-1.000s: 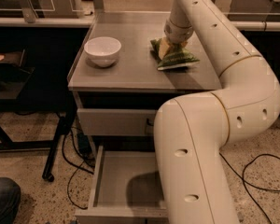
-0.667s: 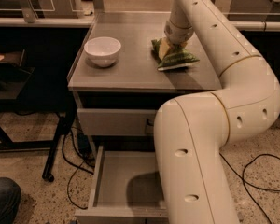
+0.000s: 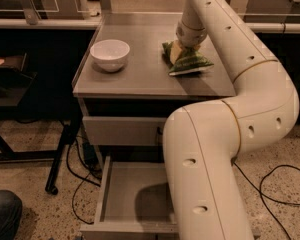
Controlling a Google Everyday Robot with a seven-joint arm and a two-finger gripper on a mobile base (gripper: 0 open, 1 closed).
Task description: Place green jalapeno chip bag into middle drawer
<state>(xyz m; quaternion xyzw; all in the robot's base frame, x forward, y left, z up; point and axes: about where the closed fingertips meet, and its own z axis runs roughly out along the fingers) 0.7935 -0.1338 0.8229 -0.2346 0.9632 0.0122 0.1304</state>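
The green jalapeno chip bag (image 3: 189, 63) lies on the right part of the grey cabinet top (image 3: 140, 79). My gripper (image 3: 182, 51) comes straight down from the white arm and grips the bag's middle, hiding that part. The middle drawer (image 3: 132, 191) is pulled open low down in front of the cabinet. It is a shallow grey tray with nothing visible in it, and my arm's big lower link (image 3: 205, 174) covers its right side.
A white bowl (image 3: 110, 54) stands on the left of the cabinet top. A closed drawer front (image 3: 121, 131) sits above the open drawer. Black cables (image 3: 82, 159) trail on the floor at left, next to a dark table leg (image 3: 60, 159). Glass-walled counters stand behind.
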